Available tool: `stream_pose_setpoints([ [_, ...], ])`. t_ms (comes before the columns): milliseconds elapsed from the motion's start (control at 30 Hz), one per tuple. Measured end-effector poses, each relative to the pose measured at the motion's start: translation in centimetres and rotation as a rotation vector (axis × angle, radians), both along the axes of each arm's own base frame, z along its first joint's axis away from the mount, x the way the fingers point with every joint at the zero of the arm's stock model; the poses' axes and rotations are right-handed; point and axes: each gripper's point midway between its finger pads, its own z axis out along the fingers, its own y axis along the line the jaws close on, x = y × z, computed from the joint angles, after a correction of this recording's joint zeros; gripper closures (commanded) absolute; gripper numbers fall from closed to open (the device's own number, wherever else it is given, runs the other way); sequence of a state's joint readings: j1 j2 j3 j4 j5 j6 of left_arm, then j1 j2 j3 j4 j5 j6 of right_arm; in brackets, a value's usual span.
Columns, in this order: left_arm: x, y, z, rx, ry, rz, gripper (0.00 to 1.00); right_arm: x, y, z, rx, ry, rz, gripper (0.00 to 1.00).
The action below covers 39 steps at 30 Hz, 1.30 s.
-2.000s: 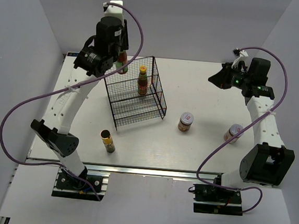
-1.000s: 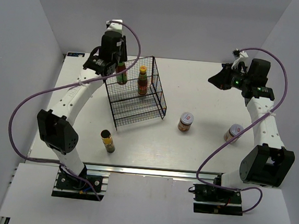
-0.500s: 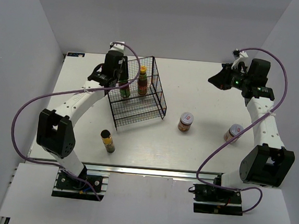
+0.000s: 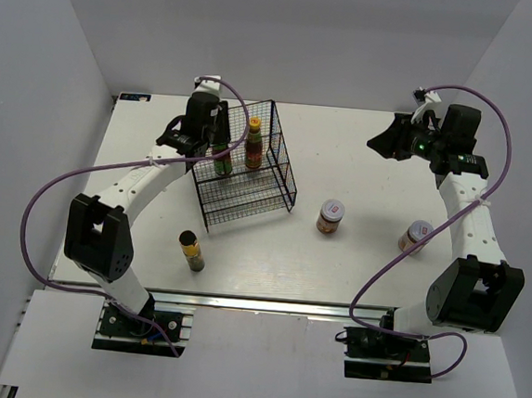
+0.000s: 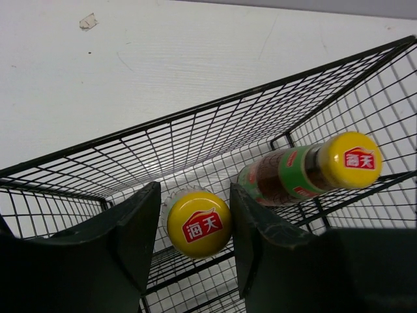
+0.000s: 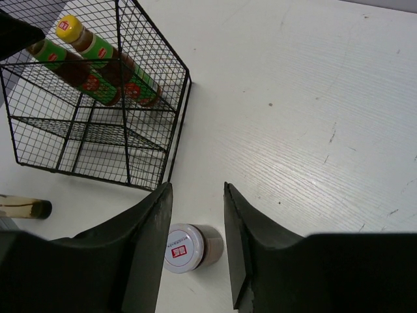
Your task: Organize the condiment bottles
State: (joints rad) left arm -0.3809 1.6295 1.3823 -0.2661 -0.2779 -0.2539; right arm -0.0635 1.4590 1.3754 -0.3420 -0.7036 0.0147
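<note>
My left gripper (image 4: 216,146) is inside the black wire rack (image 4: 249,174), opening around a red-sauce bottle's yellow cap (image 5: 199,223), letting go of it upright on the upper shelf. The second red-sauce bottle (image 4: 253,142) stands just to its right and also shows in the left wrist view (image 5: 306,171). Two white-lidded jars (image 4: 331,217) (image 4: 416,236) stand on the table at the right. The dark bottle (image 4: 191,250) stands in front of the rack. My right gripper (image 4: 380,142) is open and empty, raised over the table's back right, with one jar (image 6: 186,248) far below its jaws.
The white table (image 4: 362,273) is walled on three sides. The rack has stepped shelves and a tall back grid (image 6: 150,45). The dark bottle also shows at the left edge of the right wrist view (image 6: 23,207).
My left arm has carried the red-sauce bottle down onto the upper shelf beside the other one. It has barely moved in the last half second. The right arm stays still.
</note>
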Motion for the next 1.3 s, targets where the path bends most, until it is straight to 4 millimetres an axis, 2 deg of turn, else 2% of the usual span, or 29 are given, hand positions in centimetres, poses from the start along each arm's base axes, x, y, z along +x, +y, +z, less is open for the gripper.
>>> stream_pose_setpoints([
  [67,0.1,-0.1,0.3,-0.009,-0.012,-0.002,0.38,0.0,0.0,0.0,0.000,0.000,0.000,0.55],
  [500,0.1,-0.4,0.9,-0.026,-0.025,-0.012,0.27,-0.2,0.0,-0.7,0.001,0.019,0.000,0.52],
  [633,0.0,-0.5,1.1,-0.031,-0.027,-0.021,0.16,-0.2,0.0,-0.7,-0.008,0.009,0.008,0.44],
  [700,-0.2,-0.6,1.5,-0.036,-0.035,-0.025,0.15,-0.2,0.1,-0.7,-0.011,0.004,0.017,0.33],
  [767,-0.4,-0.5,2.3,-0.042,-0.046,-0.027,0.12,-0.4,0.1,-0.8,-0.017,-0.003,0.032,0.19],
  [833,-0.7,-0.4,3.2,-0.048,-0.061,-0.030,0.11,-0.6,0.3,-0.8,-0.019,-0.006,0.050,0.11],
  [1033,-1.8,-0.1,8.5,-0.085,-0.154,-0.038,0.11,-1.8,1.5,-1.7,-0.073,-0.025,0.148,0.11],
  [1100,-2.4,0.0,10.3,-0.099,-0.187,-0.043,0.16,-2.6,2.8,-2.6,-0.124,-0.025,0.203,0.11],
  [1167,-3.2,0.2,12.0,-0.117,-0.219,-0.049,0.26,-3.6,4.7,-3.8,-0.197,-0.031,0.266,0.11],
  [1200,-3.8,0.4,12.7,-0.124,-0.229,-0.052,0.43,-4.3,5.7,-4.7,-0.238,-0.036,0.293,0.11],
  [1267,-5.1,0.7,14.1,-0.144,-0.247,-0.055,0.61,-6.0,7.1,-6.4,-0.292,-0.021,0.345,0.11],
  [1300,-6.0,1.0,14.9,-0.153,-0.259,-0.060,0.74,-6.6,7.2,-7.2,-0.318,-0.013,0.353,0.11],
])
